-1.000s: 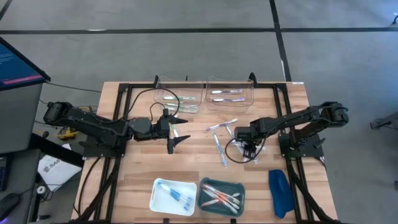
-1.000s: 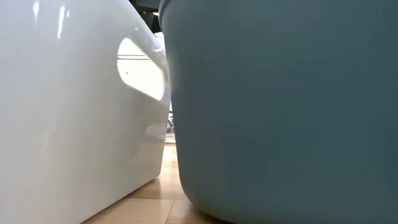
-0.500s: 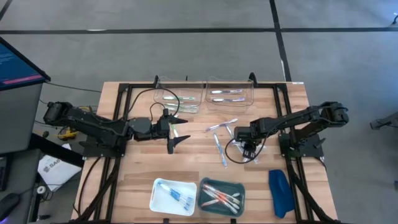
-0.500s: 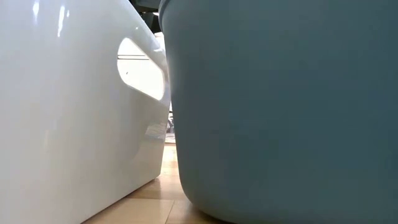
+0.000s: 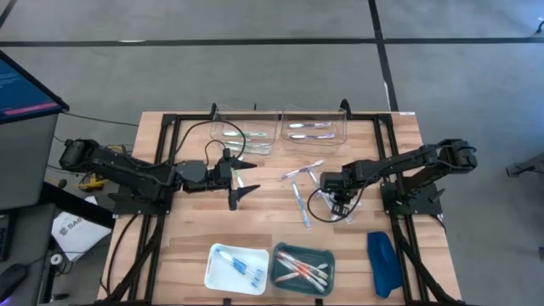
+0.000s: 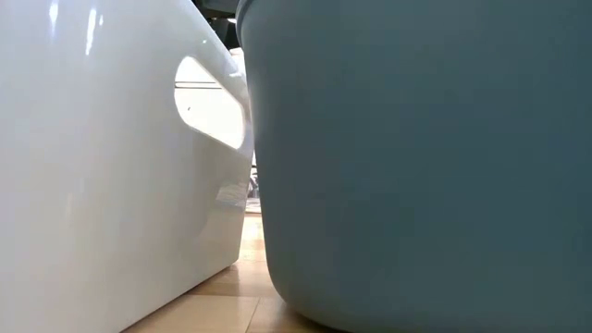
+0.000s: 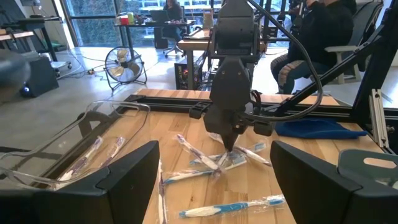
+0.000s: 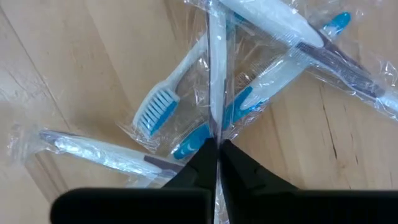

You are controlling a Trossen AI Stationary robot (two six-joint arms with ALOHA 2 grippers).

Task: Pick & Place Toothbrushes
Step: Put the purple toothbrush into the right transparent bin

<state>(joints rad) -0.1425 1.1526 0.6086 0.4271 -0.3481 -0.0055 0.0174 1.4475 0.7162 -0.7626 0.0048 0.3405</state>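
Note:
Several clear-wrapped toothbrushes (image 5: 342, 206) lie crossed in a pile on the wooden table, right of the middle. My right gripper (image 8: 217, 148) points down into this pile (image 7: 219, 160) and is shut on one wrapped white toothbrush (image 8: 216, 93). Two more toothbrushes (image 5: 303, 170) (image 5: 302, 208) lie loose to the pile's left. My left gripper (image 5: 239, 192) hangs open over the table left of the middle, with nothing between its fingers. My right gripper pinches the wrapped white toothbrush at one end of its clear wrapper (image 8: 216, 132) between its two fingertips. The fingers come from above, pointing down, and the toothbrush runs straight away from them. It lies on the pile, across a blue-and-white toothbrush (image 8: 249, 99).
Two clear trays (image 5: 242, 132) (image 5: 316, 127) holding toothbrushes stand at the far edge. A white tray (image 5: 212, 270) and a teal tray (image 5: 276, 274) with toothbrushes stand at the near edge and fill the low view. A dark-blue oblong object (image 5: 384, 262) lies near right.
My right gripper has stayed over the pile of toothbrushes and has shut there. Nothing on the table has visibly moved.

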